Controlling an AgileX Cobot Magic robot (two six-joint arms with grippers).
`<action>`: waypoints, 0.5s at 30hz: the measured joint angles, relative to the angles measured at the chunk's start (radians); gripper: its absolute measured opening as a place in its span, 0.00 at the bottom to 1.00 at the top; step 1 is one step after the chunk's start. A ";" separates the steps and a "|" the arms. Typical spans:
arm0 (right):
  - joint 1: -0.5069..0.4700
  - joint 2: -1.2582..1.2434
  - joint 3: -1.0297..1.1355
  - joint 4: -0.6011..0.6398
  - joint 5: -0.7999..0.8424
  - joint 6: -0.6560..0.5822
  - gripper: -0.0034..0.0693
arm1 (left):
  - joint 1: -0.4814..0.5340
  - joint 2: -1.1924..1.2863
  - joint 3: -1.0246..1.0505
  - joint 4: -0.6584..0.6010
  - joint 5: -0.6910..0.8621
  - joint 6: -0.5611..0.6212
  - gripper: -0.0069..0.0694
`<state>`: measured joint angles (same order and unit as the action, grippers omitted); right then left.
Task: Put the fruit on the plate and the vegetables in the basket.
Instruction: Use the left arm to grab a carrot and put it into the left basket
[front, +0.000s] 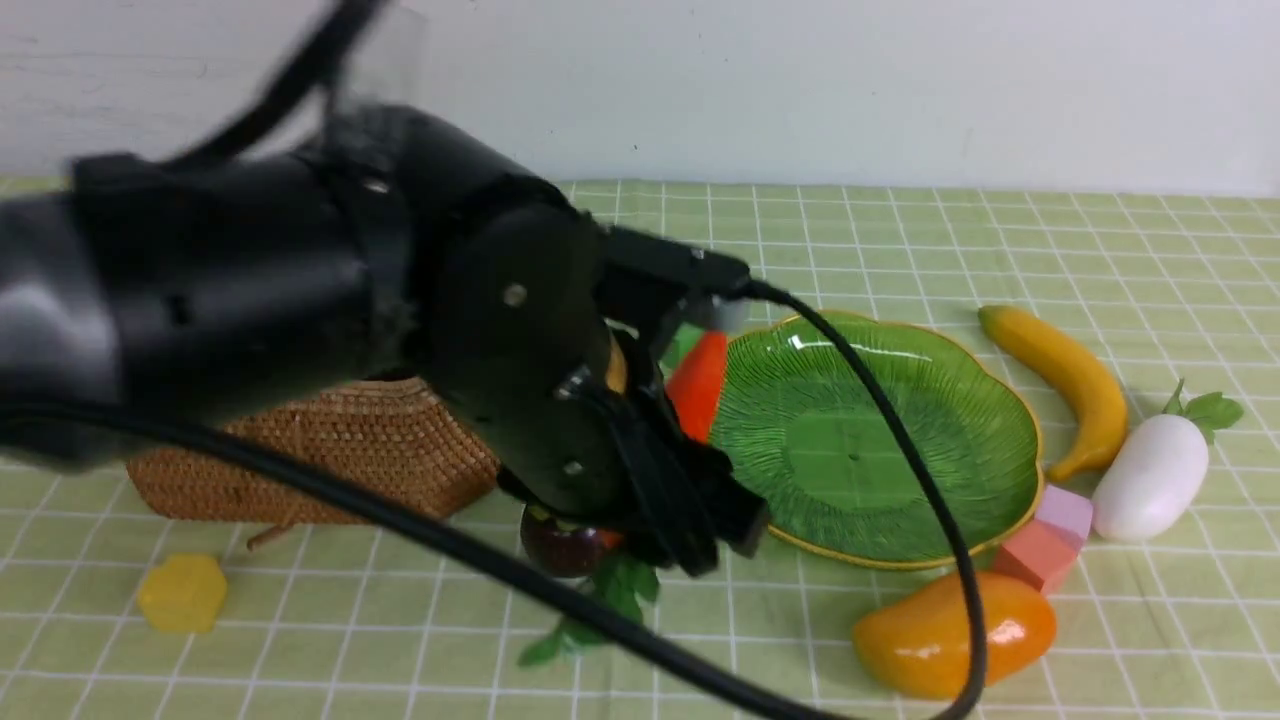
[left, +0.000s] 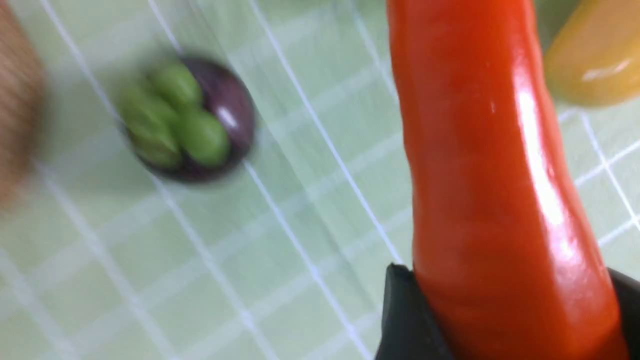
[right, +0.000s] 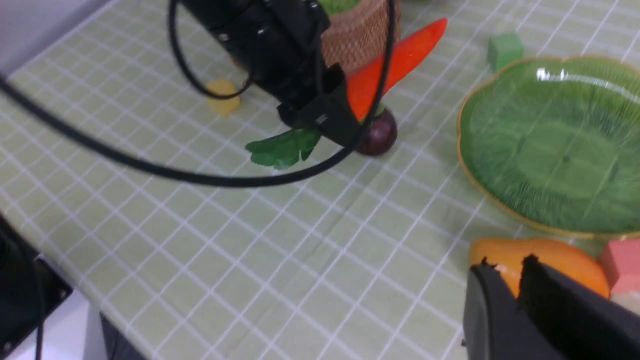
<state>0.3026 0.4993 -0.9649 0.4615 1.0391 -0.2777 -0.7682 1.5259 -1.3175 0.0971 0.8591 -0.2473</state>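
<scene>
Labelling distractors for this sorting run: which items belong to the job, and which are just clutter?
Job: carrot, mangosteen, mango, banana, radish, plate, basket.
Clutter: yellow block, pink block, lilac block, green block.

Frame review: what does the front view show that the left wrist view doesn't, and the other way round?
Front view only: the plate, banana, radish and yellow block. Left wrist view only: the mangosteen from above, its green cap facing the camera, and a close-up of the left tool clamping the carrot. Both: the carrot held in the left tool, and the mangosteen lying on the checked cloth.
</scene>
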 joint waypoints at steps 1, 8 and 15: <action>0.000 0.000 0.000 0.000 -0.029 -0.010 0.18 | 0.006 -0.021 0.000 0.049 -0.011 0.017 0.63; 0.000 0.000 0.000 0.034 -0.211 -0.083 0.18 | 0.163 -0.074 0.000 0.400 -0.042 0.134 0.63; 0.000 0.000 0.000 0.072 -0.256 -0.110 0.18 | 0.392 -0.008 0.000 0.426 -0.162 0.429 0.63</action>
<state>0.3026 0.4993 -0.9649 0.5335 0.7830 -0.3876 -0.3760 1.5177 -1.3175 0.5230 0.6976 0.1820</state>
